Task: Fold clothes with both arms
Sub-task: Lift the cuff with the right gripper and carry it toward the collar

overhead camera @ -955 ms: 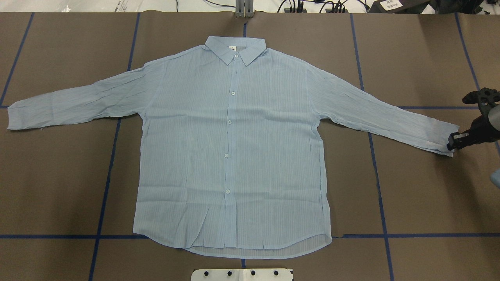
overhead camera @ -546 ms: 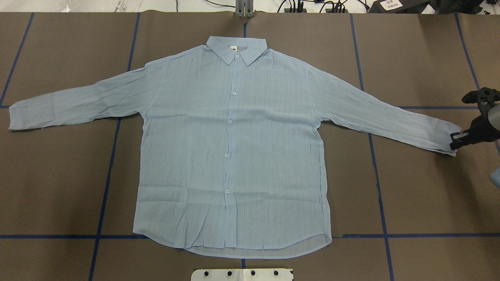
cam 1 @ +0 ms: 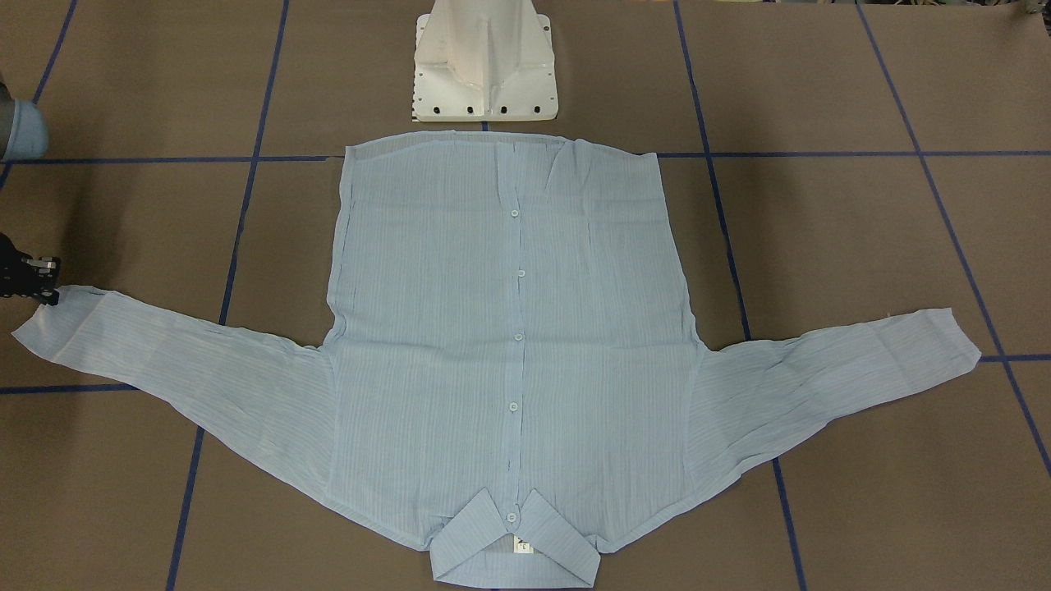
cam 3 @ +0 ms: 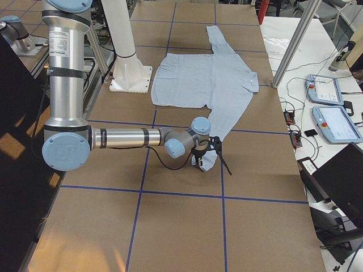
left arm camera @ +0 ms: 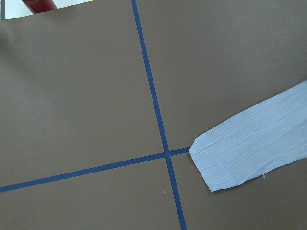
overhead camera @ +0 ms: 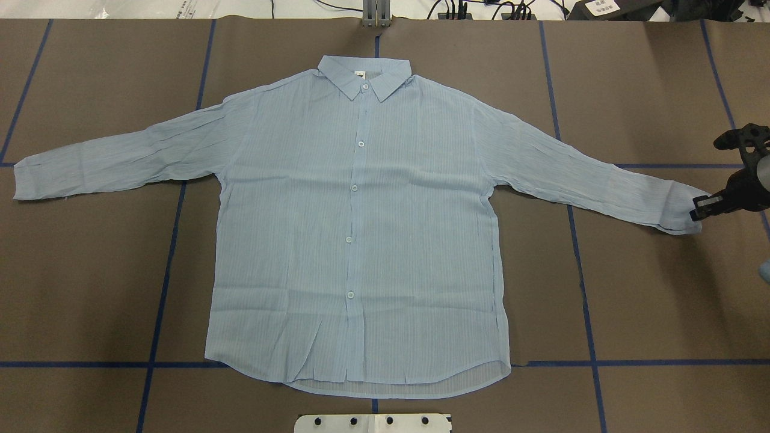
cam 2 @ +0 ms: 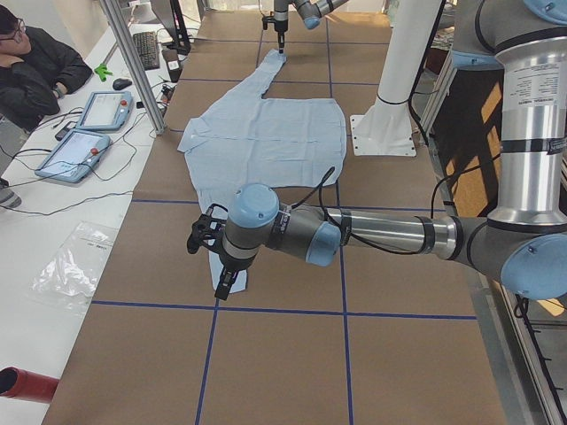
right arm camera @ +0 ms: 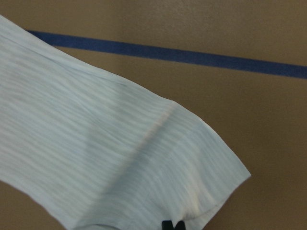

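The right tool (overhead camera: pixel 701 207) looks clamped on the right sleeve's cuff (right arm camera: pixel 201 172), near the tabletop's right edge, with the cuff corner slightly raised. The left tool (cam 2: pixel 221 288) hangs over bare tabletop (overhead camera: pixel 662 300) just past the left cuff (left arm camera: pixel 225 163); it is open. The shirt (overhead camera: pixel 361 228) lies flat mid-tabletop, collar toward the far edge. I judge the first fold is starting: next, carry the sleeve inward across the body. The brown surface carries a blue tape grid (overhead camera: pixel 586 313); an operator (cam 2: pixel 35 66) sits beyond the far edge.
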Controlling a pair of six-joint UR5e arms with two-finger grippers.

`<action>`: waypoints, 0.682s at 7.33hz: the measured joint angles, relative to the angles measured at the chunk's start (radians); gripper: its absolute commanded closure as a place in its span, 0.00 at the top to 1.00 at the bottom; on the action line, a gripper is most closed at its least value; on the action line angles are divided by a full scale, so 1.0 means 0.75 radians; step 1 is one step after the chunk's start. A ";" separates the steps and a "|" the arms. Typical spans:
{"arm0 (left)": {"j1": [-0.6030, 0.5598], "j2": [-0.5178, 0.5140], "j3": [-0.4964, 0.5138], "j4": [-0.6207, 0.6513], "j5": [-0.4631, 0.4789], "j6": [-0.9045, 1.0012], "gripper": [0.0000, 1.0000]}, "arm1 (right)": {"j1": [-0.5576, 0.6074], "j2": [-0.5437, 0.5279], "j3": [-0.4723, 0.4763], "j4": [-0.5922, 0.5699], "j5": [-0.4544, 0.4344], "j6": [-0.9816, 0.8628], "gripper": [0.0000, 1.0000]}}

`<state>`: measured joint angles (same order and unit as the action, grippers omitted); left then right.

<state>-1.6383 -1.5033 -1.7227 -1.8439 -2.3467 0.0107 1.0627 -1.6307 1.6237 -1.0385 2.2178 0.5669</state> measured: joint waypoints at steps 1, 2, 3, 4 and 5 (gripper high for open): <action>0.000 0.000 0.000 0.000 0.001 0.000 0.99 | 0.012 -0.003 0.102 -0.002 0.008 0.002 0.00; 0.000 0.000 0.000 0.000 0.001 0.000 0.99 | 0.019 0.022 0.191 -0.009 0.017 0.004 0.00; 0.000 0.000 0.001 0.000 0.001 0.000 0.99 | 0.019 0.089 0.238 -0.017 0.040 0.009 0.00; 0.000 0.000 0.002 0.000 0.002 0.000 0.99 | 0.011 0.207 0.247 -0.046 0.075 0.037 0.00; 0.000 0.000 0.002 0.000 0.002 0.000 0.99 | -0.026 0.382 0.235 -0.135 0.091 0.107 0.00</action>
<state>-1.6383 -1.5033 -1.7213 -1.8439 -2.3455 0.0107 1.0431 -1.3443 1.8002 -1.1400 2.2862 0.6468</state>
